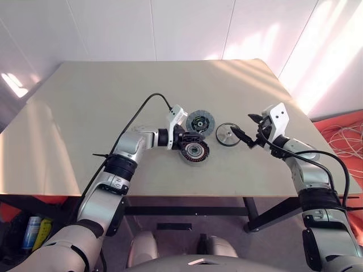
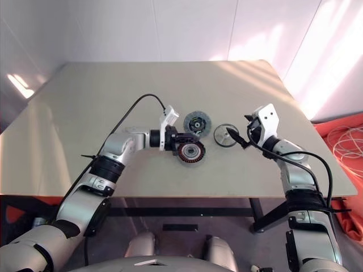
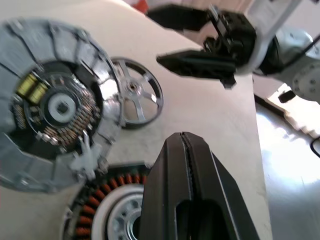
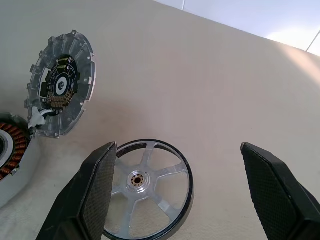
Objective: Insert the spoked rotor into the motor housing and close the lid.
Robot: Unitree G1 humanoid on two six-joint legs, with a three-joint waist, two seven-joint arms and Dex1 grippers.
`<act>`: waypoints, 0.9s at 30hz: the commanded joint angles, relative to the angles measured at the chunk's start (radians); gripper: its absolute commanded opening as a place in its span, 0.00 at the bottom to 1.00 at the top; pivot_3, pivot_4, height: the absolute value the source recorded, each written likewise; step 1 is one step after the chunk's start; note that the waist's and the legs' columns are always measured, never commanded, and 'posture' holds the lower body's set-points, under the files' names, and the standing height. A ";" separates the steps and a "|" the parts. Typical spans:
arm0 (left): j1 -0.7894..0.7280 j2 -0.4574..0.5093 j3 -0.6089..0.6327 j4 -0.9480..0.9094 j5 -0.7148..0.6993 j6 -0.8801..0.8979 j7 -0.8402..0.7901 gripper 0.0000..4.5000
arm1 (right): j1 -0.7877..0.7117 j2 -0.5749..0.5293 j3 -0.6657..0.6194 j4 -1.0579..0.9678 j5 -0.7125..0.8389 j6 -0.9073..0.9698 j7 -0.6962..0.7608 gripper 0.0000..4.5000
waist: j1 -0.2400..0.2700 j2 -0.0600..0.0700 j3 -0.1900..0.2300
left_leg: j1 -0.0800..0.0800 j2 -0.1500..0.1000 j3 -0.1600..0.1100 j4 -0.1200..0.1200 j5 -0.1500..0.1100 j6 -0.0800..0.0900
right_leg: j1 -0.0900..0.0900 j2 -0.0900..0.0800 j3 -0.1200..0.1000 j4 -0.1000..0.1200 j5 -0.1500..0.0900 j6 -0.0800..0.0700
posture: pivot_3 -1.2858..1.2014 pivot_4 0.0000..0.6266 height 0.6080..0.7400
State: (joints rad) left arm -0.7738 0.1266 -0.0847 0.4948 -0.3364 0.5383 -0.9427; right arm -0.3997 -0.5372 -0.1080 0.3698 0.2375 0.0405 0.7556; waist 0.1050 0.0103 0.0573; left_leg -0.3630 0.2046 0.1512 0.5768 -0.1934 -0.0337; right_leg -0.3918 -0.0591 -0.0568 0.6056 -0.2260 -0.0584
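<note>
Right now, spoked rotor (image 4: 150,190) flat on table (image 1: 85,124), just beneath wide-open right end effector (image 4: 175,195).

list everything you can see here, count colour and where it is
table: one, beige, carrying all the parts
motor housing: one, silver-grey with a ring of copper windings inside, near the table's middle, right by the left pincer
lid: one, silver-grey disc with dark electronics and a yellow part on its upward face, lying just beyond the motor housing
spoked rotor: one, silver spokes in a dark rim, lying flat to the right of the lid, in front of the right pincer
cables: a bundle, white, on an orange surface beyond the table's right edge
left pincer: one, black, shut and empty, over the motor housing
right pincer: one, black, open and empty, at the spoked rotor
</note>
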 commanded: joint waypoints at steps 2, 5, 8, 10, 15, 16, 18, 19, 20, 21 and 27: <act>-0.050 0.035 0.143 0.080 -0.003 -0.149 0.143 0.00 | 0.008 -0.019 -0.027 -0.038 -0.007 0.029 -0.038 1.00 | -0.003 0.000 0.000 | 0.000 0.000 0.000 0.000 0.000 0.000 | 0.000 0.000 0.000 0.000 0.000 0.000 | 0.52 0.00 1.00; -0.021 0.062 0.152 0.062 -0.005 -0.152 0.135 0.00 | 0.011 -0.023 -0.024 -0.041 -0.006 0.029 -0.034 1.00 | -0.003 0.000 0.000 | -0.001 0.000 0.000 0.000 0.000 0.000 | -0.001 0.000 0.000 0.000 0.000 0.000 | 0.52 0.00 1.00; 0.006 0.068 0.145 0.036 -0.004 -0.146 0.132 0.00 | 0.015 -0.020 -0.016 -0.074 0.018 0.055 -0.003 1.00 | 0.001 0.000 0.000 | -0.001 0.000 0.000 0.000 0.000 0.000 | -0.001 0.000 0.000 0.000 0.000 0.000 | 0.52 0.00 1.00; 0.021 0.069 0.141 0.020 -0.002 -0.145 0.133 0.00 | 0.037 -0.015 0.000 -0.144 0.059 0.104 0.047 1.00 | 0.006 0.000 0.000 | -0.002 -0.001 -0.001 0.001 0.000 0.001 | -0.003 -0.001 0.000 0.000 0.000 0.000 | 0.52 0.00 1.00; 0.056 0.074 0.140 -0.011 -0.006 -0.135 0.144 0.00 | 0.103 0.016 0.066 -0.339 0.111 0.215 0.099 1.00 | 0.016 0.000 0.000 | -0.003 0.001 -0.001 0.001 0.001 0.004 | -0.005 0.000 0.000 0.000 0.000 0.000 | 0.52 0.00 1.00; 0.064 0.077 0.141 -0.020 -0.007 -0.130 0.145 0.00 | 0.111 0.022 0.076 -0.364 0.113 0.228 0.099 1.00 | 0.017 0.000 0.000 | -0.003 0.000 -0.001 0.001 0.001 0.004 | -0.005 0.000 0.000 0.000 0.000 0.000 | 0.52 0.00 1.00; 0.076 0.082 0.144 -0.037 -0.010 -0.120 0.151 0.00 | 0.117 0.029 0.081 -0.393 0.113 0.246 0.093 1.00 | 0.018 0.000 0.000 | -0.002 0.000 -0.001 0.001 0.000 0.001 | -0.005 0.000 0.000 0.000 0.000 0.000 | 0.52 0.00 1.00; 0.081 0.085 0.147 -0.044 -0.012 -0.114 0.153 0.00 | 0.115 0.033 0.079 -0.401 0.119 0.254 0.091 0.96 | 0.020 0.000 0.000 | -0.002 0.000 -0.001 0.001 0.000 0.000 | -0.005 0.000 0.000 0.001 0.000 0.000 | 0.52 0.00 1.00; 0.086 0.087 0.149 -0.050 -0.013 -0.111 0.155 0.00 | 0.113 0.035 0.078 -0.407 0.125 0.262 0.093 0.91 | 0.020 0.000 0.000 | -0.002 0.000 -0.001 0.001 0.000 0.000 | -0.005 -0.001 0.000 0.001 0.000 0.000 | 0.52 0.00 1.00; 0.091 0.090 0.152 -0.054 -0.013 -0.110 0.157 0.00 | 0.111 0.034 0.081 -0.411 0.125 0.265 0.097 0.87 | 0.020 0.000 0.000 | -0.002 0.000 -0.001 0.001 0.000 -0.001 | -0.005 -0.001 0.000 0.001 0.000 0.001 | 0.52 0.00 1.00; 0.105 0.099 0.160 -0.062 -0.013 -0.112 0.174 0.00 | 0.084 0.062 0.145 -0.394 0.099 0.275 0.113 0.40 | 0.019 0.000 0.000 | -0.002 0.001 -0.001 0.001 0.000 -0.001 | -0.005 0.000 0.000 0.001 0.000 0.001 | 0.52 0.00 1.00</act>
State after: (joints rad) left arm -0.6595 0.2160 0.0607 0.4873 -0.3337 0.4343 -0.7739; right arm -0.2838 -0.4855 0.0198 -0.0020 0.3374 0.3177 0.8673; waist 0.1242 0.0102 0.0573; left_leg -0.3647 0.2052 0.1501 0.5775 -0.1930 -0.0352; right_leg -0.3964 -0.0591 -0.0572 0.6065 -0.2257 -0.0576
